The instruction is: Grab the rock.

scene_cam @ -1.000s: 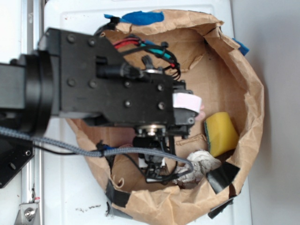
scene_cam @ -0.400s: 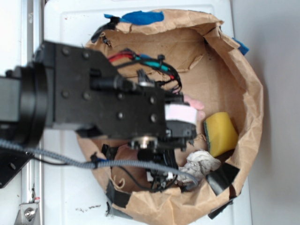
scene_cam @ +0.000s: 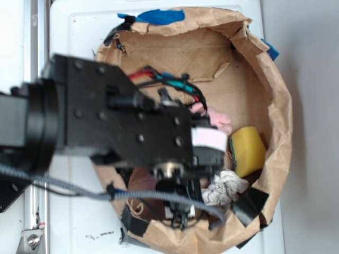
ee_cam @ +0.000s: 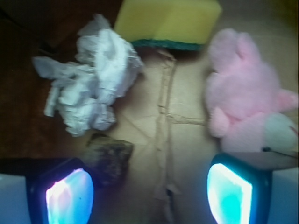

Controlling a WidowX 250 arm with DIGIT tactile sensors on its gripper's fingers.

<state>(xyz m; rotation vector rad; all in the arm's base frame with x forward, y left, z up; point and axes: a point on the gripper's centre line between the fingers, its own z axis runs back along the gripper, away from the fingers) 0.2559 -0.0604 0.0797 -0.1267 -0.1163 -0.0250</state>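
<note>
The claw (ee_cam: 149, 191) hangs spread wide, its two glowing pads at the bottom corners of the wrist view with nothing between them but bare cardboard; the rock (ee_cam: 108, 157) sits just above and touching the inner edge of the left-hand pad in that view, so it lies off to one side of the gap rather than centred in it, and I judge the claw must shift sideways before closing; just beyond the rock lies the crumpled paper wad (ee_cam: 88, 88), nearly touching it, which crowds the approach; opposite is a pink plush toy (ee_cam: 243, 88); farthest is the yellow sponge (ee_cam: 168, 21); all lie in a brown paper-lined basin (scene_cam: 275, 106) on a white surface (scene_cam: 74, 32).
</note>
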